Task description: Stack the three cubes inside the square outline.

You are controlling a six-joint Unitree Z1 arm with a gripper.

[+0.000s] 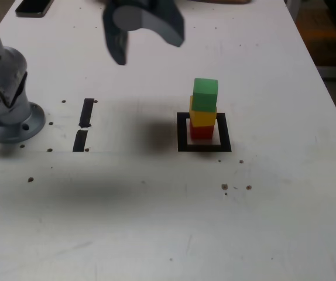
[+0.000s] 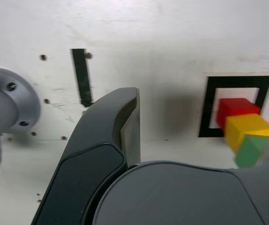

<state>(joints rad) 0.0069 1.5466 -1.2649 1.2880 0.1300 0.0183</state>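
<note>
A white tabletop (image 1: 156, 222) fills the exterior view, scuffed and dotted with small dark screw holes and specks, with a blurred shadow spread across its middle. At the exterior view's right edge the table ends against a dim floor area, and a flat black object (image 1: 34, 7) lies at the far edge on the exterior view's left; what it is cannot be told. The arm's grey round base (image 1: 7, 111) stands at the exterior view's left, and 2 short black tape strips (image 1: 84, 126) lie end to end just beside it. Near the centre sits the square outline (image 1: 204, 136) of black tape with a white middle. Inside it the 3 cubes form 1 upright stack: the red cube (image 1: 202, 132) on the table, the yellow cube (image 1: 203, 118) on it, the green cube (image 1: 205, 93) on top, turned slightly. The gripper (image 1: 147, 29) hangs blurred above the table, well apart from the stack toward the exterior view's left, its jaws spread wide and holding nothing. No writing can be read.
</note>
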